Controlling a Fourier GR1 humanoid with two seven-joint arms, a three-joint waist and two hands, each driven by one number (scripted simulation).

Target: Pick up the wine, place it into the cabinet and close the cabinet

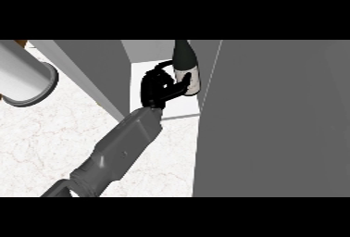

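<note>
One wine bottle (pixel 185 65) is held upright inside the open cabinet (pixel 164 99), over the pale shelf floor at its right side, just beside the grey door panel (pixel 273 120) that fills the right of the head view. The bottle is dark, with a pale label band round its lower body; its neck runs up to the top of the view. The robot hand (pixel 159 88) at the end of the one grey forearm (pixel 116 152) in view is curled round the bottle from the left: black fingers (pixel 179 88) lie across the label and another wraps behind the bottle's shoulder, so the hand has hold of the wine. Whether the bottle's base touches the shelf floor cannot be told, as the hand hides it.

The forearm comes in from the lower left and crosses the white marbled table (pixel 41 134) on a slant up to the cabinet opening. The cabinet's left wall (pixel 96 69) is a grey slab angling down toward the table's middle. At the table's far left edge lies a pale cylinder (pixel 24 76) with a dark rim, well apart from the wine. Which arm this is cannot be told with certainty; it reads as the left.
</note>
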